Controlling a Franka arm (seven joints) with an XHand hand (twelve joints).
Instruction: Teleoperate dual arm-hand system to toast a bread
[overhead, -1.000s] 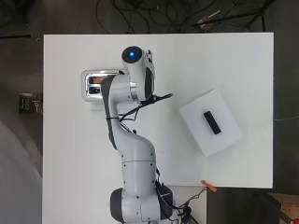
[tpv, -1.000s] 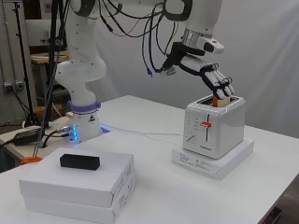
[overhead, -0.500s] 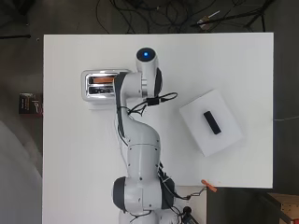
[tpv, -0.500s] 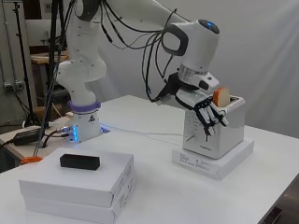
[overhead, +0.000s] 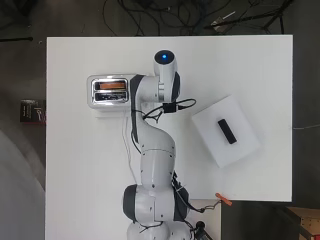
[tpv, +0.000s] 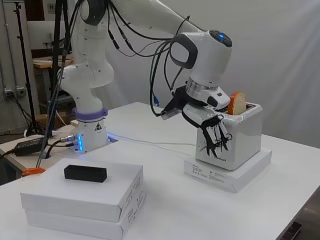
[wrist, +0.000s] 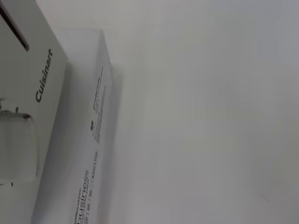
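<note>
The toaster (wrist: 42, 60) has a brand word on its side wall. The flat box (wrist: 93, 154) under it carries small print, approx. three lines, not legible.

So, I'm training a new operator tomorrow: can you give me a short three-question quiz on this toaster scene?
1. True or false: the bread sticks up out of the toaster.
2. What does the toaster stand on? A) bare table B) a flat white box C) a plate
3. Fill in: the small black object lies on a stack of white ____.

Key: 1 true. 2 B: the flat white box. 3 boxes. The hand hangs by the toaster's front face, fingers pointing down, holding nothing.
</note>
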